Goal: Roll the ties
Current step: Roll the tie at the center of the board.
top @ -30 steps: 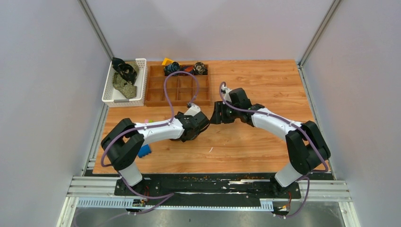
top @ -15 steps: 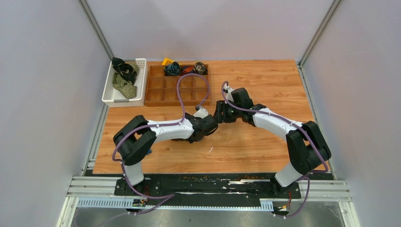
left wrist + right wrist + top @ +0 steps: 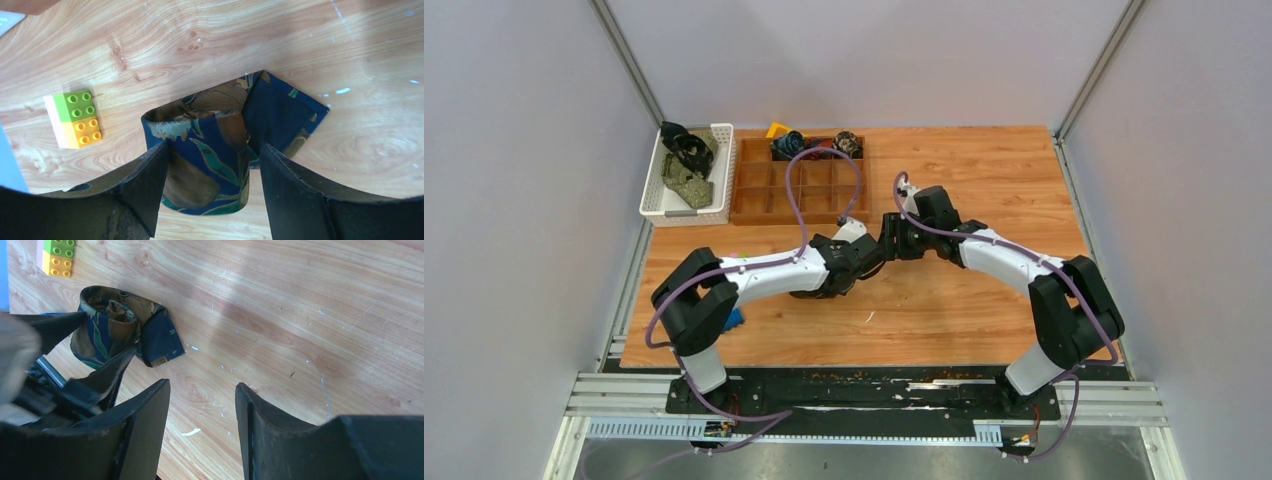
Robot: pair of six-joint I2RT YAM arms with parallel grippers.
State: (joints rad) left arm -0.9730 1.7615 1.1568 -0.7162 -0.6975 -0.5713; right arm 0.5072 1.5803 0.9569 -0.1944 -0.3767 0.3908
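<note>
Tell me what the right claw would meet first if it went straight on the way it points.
The right claw would probably meet bare table first, though depth is unclear. The rolled tie, held by the left claw, lies beside that line.

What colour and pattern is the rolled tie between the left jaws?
Navy tie with brown-green leaves; left wrist view.

Tie roll point(image 3: 210, 150) within left pincer point(image 3: 213, 156), blocks point(image 3: 75, 120) nearby, on table point(image 3: 300, 40)
</note>
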